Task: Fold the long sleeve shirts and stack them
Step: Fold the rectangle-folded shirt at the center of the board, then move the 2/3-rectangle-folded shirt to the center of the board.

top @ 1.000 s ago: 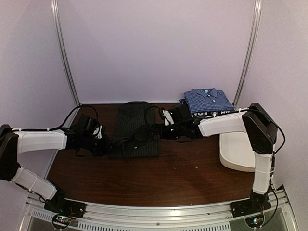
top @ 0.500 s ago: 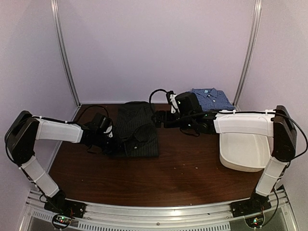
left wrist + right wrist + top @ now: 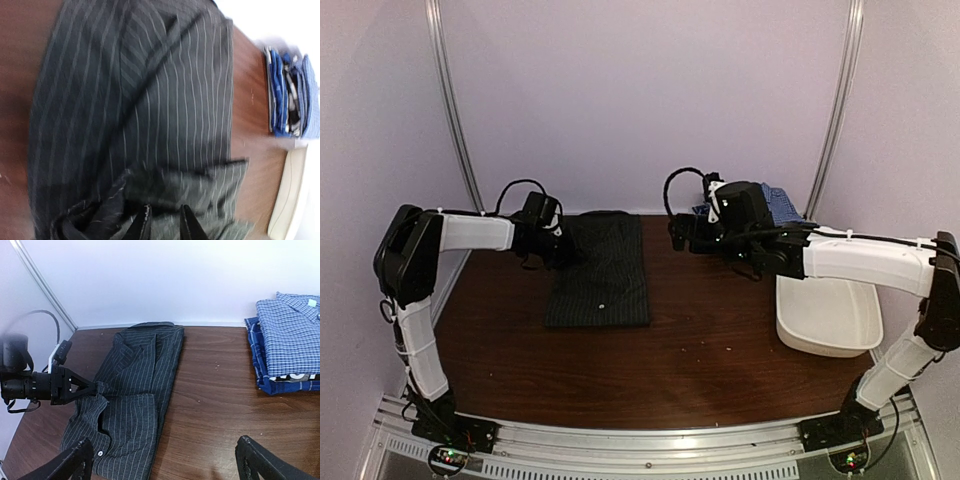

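Note:
The dark charcoal pinstriped shirt lies on the table as a long narrow rectangle, collar end away from me, one white button showing. My left gripper is at its far left edge, shut on a bunched fold of the cloth; the right wrist view shows its tip pinching that fold. My right gripper hangs open above bare table to the right of the shirt, holding nothing. The blue checked shirt lies folded on a navy shirt with white lettering at the back right.
A white oblong tub stands at the right side of the table, under my right arm. The back wall and two metal corner posts close in the far side. Brown tabletop lies in front of the shirt.
My left gripper has moved along the shirt's left edge to the far side, still pinching cloth. My right gripper has pulled away from the shirt, back and to the right. The shirt lies flatter.

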Available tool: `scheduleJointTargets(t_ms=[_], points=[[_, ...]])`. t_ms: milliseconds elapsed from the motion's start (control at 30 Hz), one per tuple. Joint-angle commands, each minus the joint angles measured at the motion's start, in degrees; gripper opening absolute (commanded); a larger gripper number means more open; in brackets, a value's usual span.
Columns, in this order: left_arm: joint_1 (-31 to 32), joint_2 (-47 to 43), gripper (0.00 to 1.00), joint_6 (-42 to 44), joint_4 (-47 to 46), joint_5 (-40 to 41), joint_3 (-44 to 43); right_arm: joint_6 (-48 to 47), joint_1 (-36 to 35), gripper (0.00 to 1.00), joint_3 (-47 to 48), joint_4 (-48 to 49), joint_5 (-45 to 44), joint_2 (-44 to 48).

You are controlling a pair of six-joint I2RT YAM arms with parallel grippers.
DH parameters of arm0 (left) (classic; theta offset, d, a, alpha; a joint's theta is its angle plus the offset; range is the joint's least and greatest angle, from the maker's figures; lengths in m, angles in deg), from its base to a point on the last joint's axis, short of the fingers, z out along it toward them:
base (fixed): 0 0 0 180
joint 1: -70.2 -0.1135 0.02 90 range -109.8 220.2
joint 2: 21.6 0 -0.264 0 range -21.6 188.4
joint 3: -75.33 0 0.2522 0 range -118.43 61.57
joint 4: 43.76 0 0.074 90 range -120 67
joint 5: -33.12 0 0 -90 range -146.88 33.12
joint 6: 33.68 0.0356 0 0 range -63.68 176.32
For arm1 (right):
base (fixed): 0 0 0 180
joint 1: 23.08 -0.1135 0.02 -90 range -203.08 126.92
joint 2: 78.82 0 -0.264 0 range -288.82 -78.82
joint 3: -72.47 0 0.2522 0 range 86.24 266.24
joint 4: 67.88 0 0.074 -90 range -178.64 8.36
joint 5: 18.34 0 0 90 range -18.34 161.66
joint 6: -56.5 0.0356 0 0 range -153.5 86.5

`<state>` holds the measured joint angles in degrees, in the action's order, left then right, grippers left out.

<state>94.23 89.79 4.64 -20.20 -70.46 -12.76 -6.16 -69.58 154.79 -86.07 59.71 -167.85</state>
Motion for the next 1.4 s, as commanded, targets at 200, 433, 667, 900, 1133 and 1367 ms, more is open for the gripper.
scheduleJointTargets(t_ms=[200, 433, 667, 900, 1133, 1367], points=[[-4.25, 1.36, 0.24, 5.74, 4.14, 1.94, -7.71, -1.00, 3.43, 1.00, -5.50, 3.92, 1.12, 7.86], [-2.20, -6.97, 0.25, 8.27, 3.35, -1.26, 0.93, -2.06, 3.35, 1.00, -3.19, 6.81, 12.65, 1.67], [-1.53, -13.48, 0.25, 6.37, 2.74, 1.63, 11.09, -0.06, 3.85, 0.93, 4.84, 10.30, 23.48, -12.38], [-4.22, -17.01, 0.26, 8.47, 2.44, -0.23, 18.07, 2.57, 2.75, 0.78, 9.88, 8.28, 29.47, -22.42], [-4.26, -17.14, 0.25, 8.14, 2.31, -2.43, 23.66, 3.03, -0.73, 0.68, 9.19, 5.87, 29.98, -25.20], [-4.26, -21.66, 0.25, 7.16, 4.26, 0.47, 30.50, 3.41, -1.38, 0.62, 0.99, 4.95, 27.65, -22.64]])
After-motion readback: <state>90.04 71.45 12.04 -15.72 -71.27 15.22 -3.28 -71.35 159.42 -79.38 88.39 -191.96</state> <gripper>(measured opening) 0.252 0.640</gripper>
